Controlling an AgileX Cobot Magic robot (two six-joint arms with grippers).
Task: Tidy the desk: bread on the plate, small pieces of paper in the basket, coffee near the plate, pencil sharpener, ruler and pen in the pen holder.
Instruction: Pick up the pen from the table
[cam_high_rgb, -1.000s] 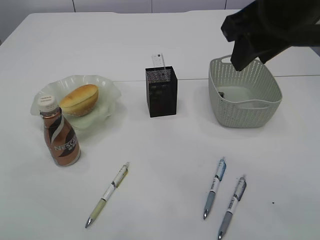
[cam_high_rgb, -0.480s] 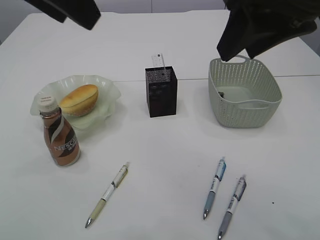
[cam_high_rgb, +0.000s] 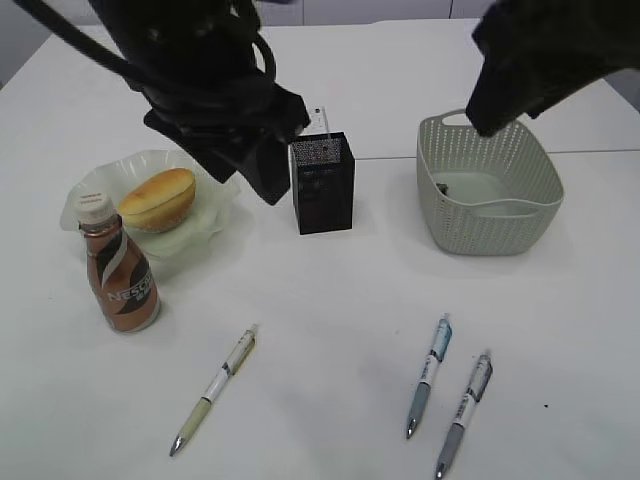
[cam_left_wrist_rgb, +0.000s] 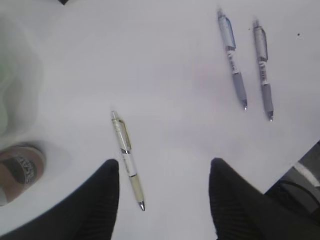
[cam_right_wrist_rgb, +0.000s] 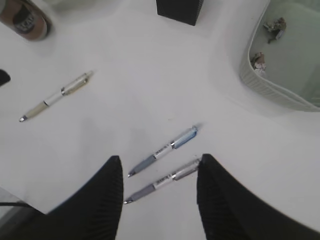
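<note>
On the white desk (cam_high_rgb: 330, 330) the bread (cam_high_rgb: 158, 198) lies in the wavy green plate (cam_high_rgb: 215, 180) at the left, and the coffee (cam_high_rgb: 118, 277) stands upright just in front of the plate, its cap overlapping the plate's near rim in the exterior view. The black mesh holder (cam_high_rgb: 323, 185) stands mid-desk with the clear ruler (cam_high_rgb: 316, 122) sticking up out of it. The basket (cam_high_rgb: 488, 190) sits to the right, well apart from the holder; the right wrist view shows small paper scraps (cam_right_wrist_rgb: 274, 26) on its floor. Three pens lie loose on the near part of the desk: a yellow-white pen (cam_high_rgb: 214, 389) toward the left, and a blue pen (cam_high_rgb: 429, 375) and a grey pen (cam_high_rgb: 464, 399) side by side toward the right. The left gripper (cam_left_wrist_rgb: 162, 172) hangs in the air above the yellow-white pen, its jaws apart and empty; in the exterior view its arm (cam_high_rgb: 215, 90) covers part of the plate's far rim and the space beside the holder. The right gripper (cam_right_wrist_rgb: 159, 172) hangs over the blue and grey pens, jaws likewise spread with nothing between them, its arm (cam_high_rgb: 545, 55) dark above the basket's far edge.
</note>
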